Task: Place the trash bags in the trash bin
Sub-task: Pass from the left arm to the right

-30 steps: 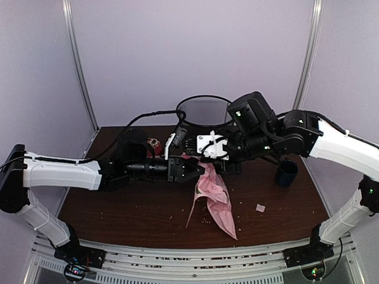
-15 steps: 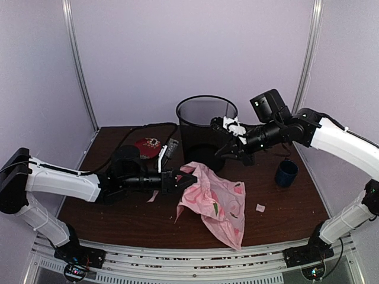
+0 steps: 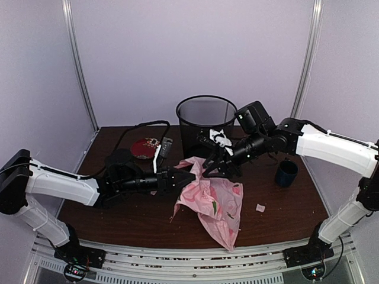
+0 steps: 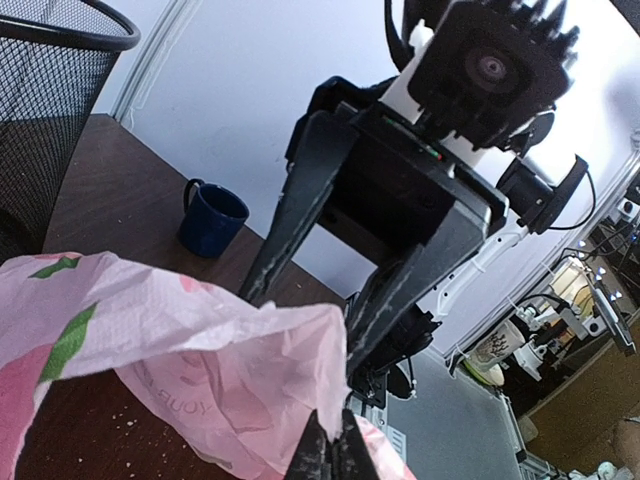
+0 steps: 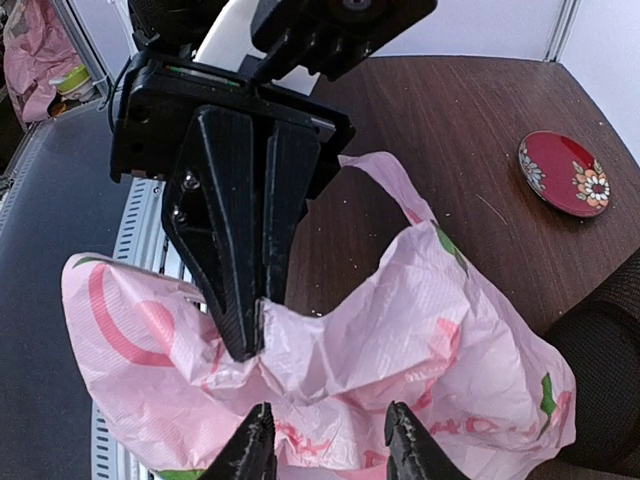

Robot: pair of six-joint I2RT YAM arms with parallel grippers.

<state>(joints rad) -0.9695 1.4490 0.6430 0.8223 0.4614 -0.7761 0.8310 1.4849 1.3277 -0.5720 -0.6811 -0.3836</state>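
We see the left claw (image 3: 187, 177) clenched on a fold of the bag (image 3: 213, 198), its two fingers pressed flat together with pink plastic pinched between them. The rest of the bag droops from that claw and spreads over the table (image 3: 118, 207), to its right and nearer the arm bases. The right claw (image 5: 330, 452) faces the left one just across the pinched fold, fingers parted, gripping nothing; we cannot tell whether they touch the plastic. The bin (image 3: 206, 121) stands upright behind both claws, and the bag lies outside it. A blue mug (image 3: 286, 173) sits right of the right claw, and a red plate (image 3: 147, 146) lies behind the left.
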